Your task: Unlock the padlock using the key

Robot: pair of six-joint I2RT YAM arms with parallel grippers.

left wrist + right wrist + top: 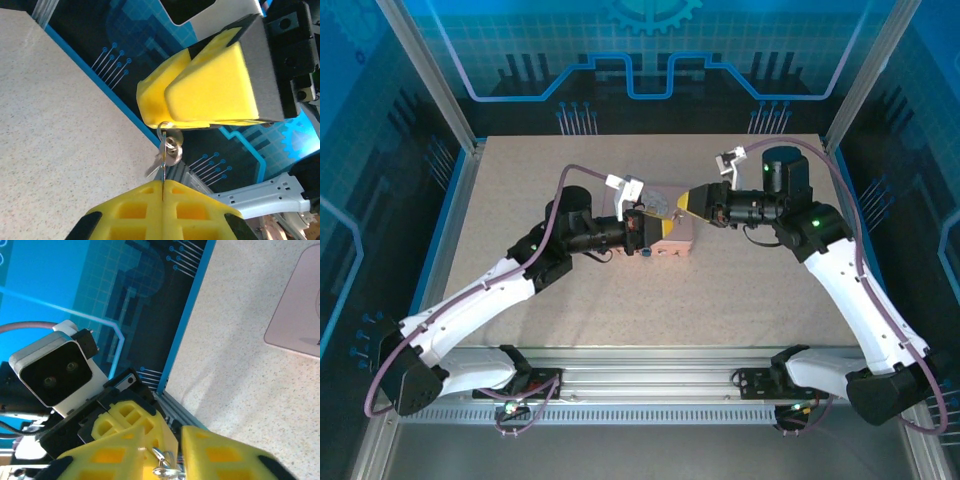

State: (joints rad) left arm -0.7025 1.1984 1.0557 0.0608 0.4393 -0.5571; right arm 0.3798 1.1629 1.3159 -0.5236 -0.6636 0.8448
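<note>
My left gripper (pixel 653 226) (pixel 163 192) is shut on a thin silver key (pixel 163 172), which I see edge-on standing up from the seam between its yellow pads. A key ring with a second key (pixel 171 149) (pixel 167 466) hangs on it. My right gripper (pixel 686 206) (pixel 166 460) faces the left one tip to tip above the pink tin (pixel 676 240). Its yellow fingers (pixel 225 456) stand apart, and the ring sits in the gap between them. From the left wrist, those fingers (pixel 210 90) hover just over the ring. The padlock is hidden.
The tin (pixel 300 315) lies on the speckled tabletop (pixel 750 290) mid-table, under both grippers. Aluminium posts and blue printed walls (pixel 650 60) enclose the table on three sides. Both arms reach inward from the near edge.
</note>
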